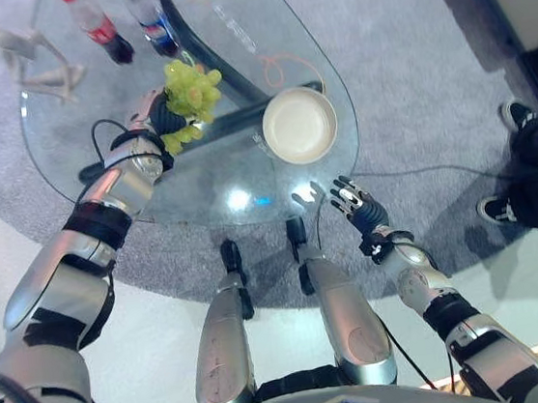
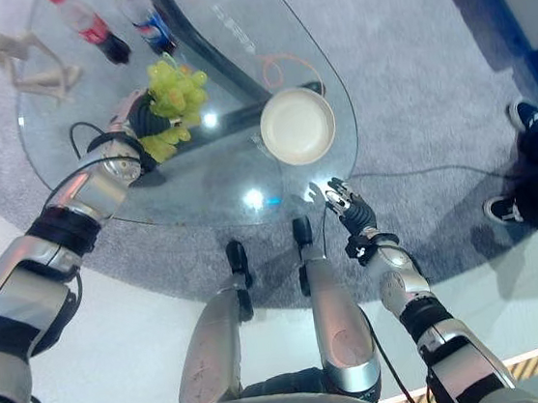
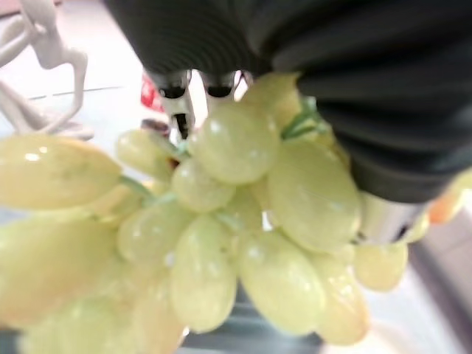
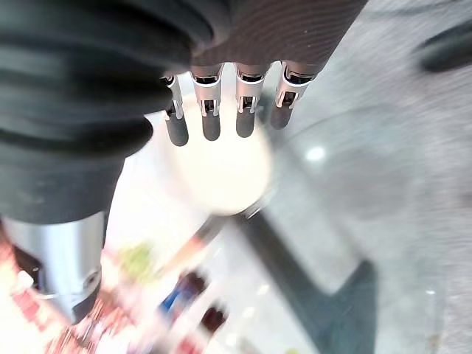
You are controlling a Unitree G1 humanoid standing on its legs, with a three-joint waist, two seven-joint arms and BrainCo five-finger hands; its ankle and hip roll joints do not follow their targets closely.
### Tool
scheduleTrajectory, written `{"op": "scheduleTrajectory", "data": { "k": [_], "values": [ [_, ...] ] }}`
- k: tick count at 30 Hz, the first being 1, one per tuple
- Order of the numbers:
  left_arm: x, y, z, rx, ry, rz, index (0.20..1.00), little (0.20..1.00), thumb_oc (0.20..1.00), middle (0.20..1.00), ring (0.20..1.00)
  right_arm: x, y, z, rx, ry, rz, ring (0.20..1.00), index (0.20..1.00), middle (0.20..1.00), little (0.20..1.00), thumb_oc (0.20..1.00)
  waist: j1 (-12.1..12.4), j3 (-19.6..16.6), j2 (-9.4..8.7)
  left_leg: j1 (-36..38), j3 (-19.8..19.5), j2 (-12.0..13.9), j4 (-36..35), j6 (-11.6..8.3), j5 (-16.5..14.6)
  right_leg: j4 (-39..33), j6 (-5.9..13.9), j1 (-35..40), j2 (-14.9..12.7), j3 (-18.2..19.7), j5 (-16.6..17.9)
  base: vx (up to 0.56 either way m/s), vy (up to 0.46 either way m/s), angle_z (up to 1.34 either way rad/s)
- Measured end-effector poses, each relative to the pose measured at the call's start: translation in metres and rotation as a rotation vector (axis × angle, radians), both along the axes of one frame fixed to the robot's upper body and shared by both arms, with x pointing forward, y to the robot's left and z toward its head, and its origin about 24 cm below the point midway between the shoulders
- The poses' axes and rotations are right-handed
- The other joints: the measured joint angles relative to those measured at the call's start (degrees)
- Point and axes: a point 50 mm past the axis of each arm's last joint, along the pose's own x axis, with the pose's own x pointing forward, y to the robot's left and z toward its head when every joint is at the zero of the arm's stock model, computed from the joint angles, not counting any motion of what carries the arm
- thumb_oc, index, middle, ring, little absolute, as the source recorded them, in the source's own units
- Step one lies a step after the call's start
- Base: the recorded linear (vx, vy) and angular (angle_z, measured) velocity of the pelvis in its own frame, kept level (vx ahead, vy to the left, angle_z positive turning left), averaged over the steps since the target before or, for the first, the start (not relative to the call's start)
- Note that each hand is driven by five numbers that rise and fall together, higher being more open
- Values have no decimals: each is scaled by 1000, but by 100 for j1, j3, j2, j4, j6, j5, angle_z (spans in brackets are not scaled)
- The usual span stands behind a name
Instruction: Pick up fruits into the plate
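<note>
Grapes (image 1: 190, 92), a green bunch, sit in the left hand (image 1: 158, 120) above the left part of the glass table (image 1: 218, 183), its fingers curled round them and mostly hidden behind the fruit. Right of them the white plate (image 1: 299, 125) lies on the glass. The right hand (image 1: 360, 208) hangs off the table's near edge, fingers straight and slightly apart. Two bottles (image 1: 122, 24) stand far left, their tops cut off.

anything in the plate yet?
Nothing: the plate shows a bare white inside. The grape bunch sits in the left robot hand over the glass table; its fingers are partly covered.
</note>
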Motion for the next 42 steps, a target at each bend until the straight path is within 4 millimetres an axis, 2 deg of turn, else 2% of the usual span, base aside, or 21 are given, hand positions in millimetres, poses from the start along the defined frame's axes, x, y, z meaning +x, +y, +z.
{"op": "scheduleTrajectory", "data": {
  "k": [3, 5, 10, 12, 15, 17, 21, 26, 31, 35, 42],
  "values": [
    [-9, 9, 8, -92, 13, -50, 200, 200, 200, 200, 200, 2, 4, 22, -101, -105, 52, 1000, 1000, 1000, 1000, 1000, 80, -61, 7, 377, -11, 28, -311, 2, 127, -174, -17, 339, -9, -74, 15, 104, -33, 11],
    [-16, 13, 7, -135, 44, -85, 200, 200, 200, 200, 200, 2, 3, 32, -160, -151, 78, 1000, 1000, 1000, 1000, 1000, 126, -284, 24, 581, -39, 31, -530, -16, 167, -350, -21, 541, 14, -113, 26, 145, -54, 8],
    [-29, 10, -16, -231, 189, -195, 200, 200, 200, 200, 200, 4, -3, 60, -354, -250, 166, 1000, 1000, 1000, 1000, 1000, 183, -982, 81, 1006, -97, 58, -838, -32, 197, -768, -17, 1052, 37, -221, 67, 131, -17, 8],
    [-37, 2, -29, -265, 253, -271, 200, 200, 200, 200, 200, 5, -9, 77, -440, -297, 217, 1000, 1000, 1000, 1000, 1000, 239, -1212, 154, 1331, -114, 67, -1028, -32, 197, -998, -14, 1410, 47, -264, 69, 156, 15, 10],
    [-46, -10, -41, -315, 328, -367, 200, 200, 200, 200, 200, 8, -9, 88, -492, -300, 279, 1000, 1000, 1000, 1000, 1000, 312, -1520, 242, 1569, -153, 65, -1192, -33, 196, -1220, 5, 1703, 53, -320, 81, 114, 15, 9],
    [-51, -24, -41, -343, 355, -451, 200, 200, 200, 200, 200, 7, -9, 94, -521, -299, 321, 1000, 1000, 1000, 1000, 1000, 396, -1611, 311, 1666, -208, 20, -1219, -33, 196, -1308, 7, 1854, 42, -387, 81, 52, 11, 17],
    [-56, -38, -38, -402, 396, -556, 200, 200, 200, 200, 200, 8, -5, 94, -534, -266, 377, 1000, 1000, 1000, 1000, 1000, 495, -1703, 383, 1679, -264, 10, -1219, -32, 200, -1312, 14, 1900, 27, -449, 77, 41, 12, 9],
    [-64, -53, -34, -451, 443, -658, 200, 200, 200, 200, 200, 5, 1, 92, -538, -235, 436, 1000, 1000, 1000, 1000, 1000, 520, -1706, 388, 1784, -307, 10, -1221, -33, 200, -1315, 23, 2035, 19, -528, 69, 0, 7, 6],
    [-72, -64, -28, -468, 451, -735, 200, 200, 200, 200, 200, 1, 11, 84, -449, -176, 531, 1000, 1000, 1000, 1000, 1000, 528, -1713, 395, 1786, -336, 8, -1221, -32, 210, -1315, 24, 2053, 8, -570, 69, -4, -1, 3],
    [-77, -79, -29, -505, 462, -798, 200, 200, 200, 200, 200, -7, 27, 71, -341, -94, 655, 1000, 1000, 1000, 1000, 1000, 532, -1926, 436, 1791, -344, 11, -1221, -32, 214, -1316, 33, 2062, -6, -584, 64, 19, -4, 1],
    [-84, -95, -26, -558, 469, -886, 200, 200, 200, 200, 200, -13, 43, 64, -226, -57, 759, 1000, 1000, 1000, 1000, 1000, 530, -2060, 465, 1941, -338, 1, -1241, -39, 201, -1318, 58, 2215, -33, -585, 42, 42, 0, 1]
  ]
}}
